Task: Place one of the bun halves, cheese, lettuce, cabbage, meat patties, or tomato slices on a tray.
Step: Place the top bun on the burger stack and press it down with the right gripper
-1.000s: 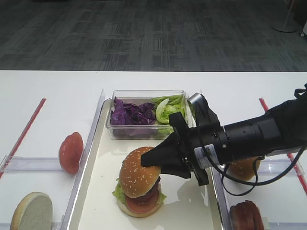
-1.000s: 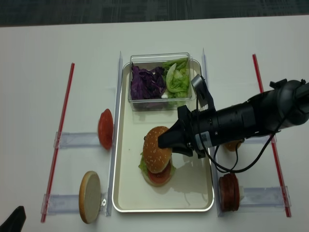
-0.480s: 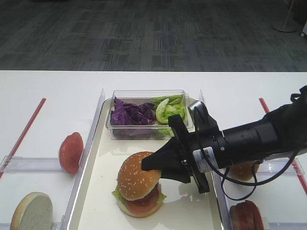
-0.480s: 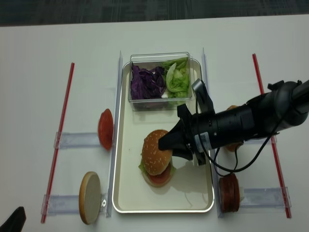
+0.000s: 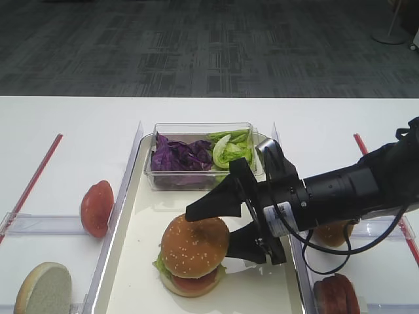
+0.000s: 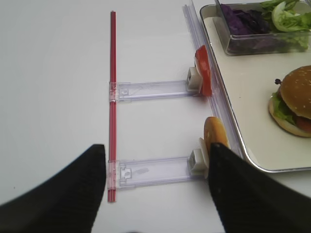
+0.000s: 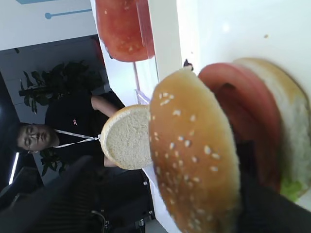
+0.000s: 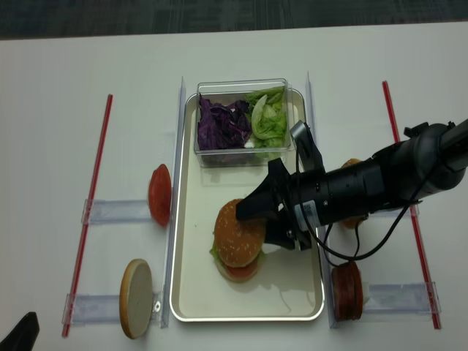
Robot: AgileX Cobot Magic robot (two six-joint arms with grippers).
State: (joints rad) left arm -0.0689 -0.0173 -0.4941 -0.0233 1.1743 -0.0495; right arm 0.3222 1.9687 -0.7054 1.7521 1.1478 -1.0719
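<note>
Item: sesame bun top, capping stacked burger on tray. Right gripper: jaws spread, flanking bun. Left gripper: jaws spread over counter, empty.

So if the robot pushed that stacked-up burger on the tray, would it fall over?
Probably it would slide apart. The sesame bun top sits loose on tomato and lettuce, layers that look slippery. The stack is tall for its base, so a high push likely topples it; the smooth tray may let a low push slide it.
</note>
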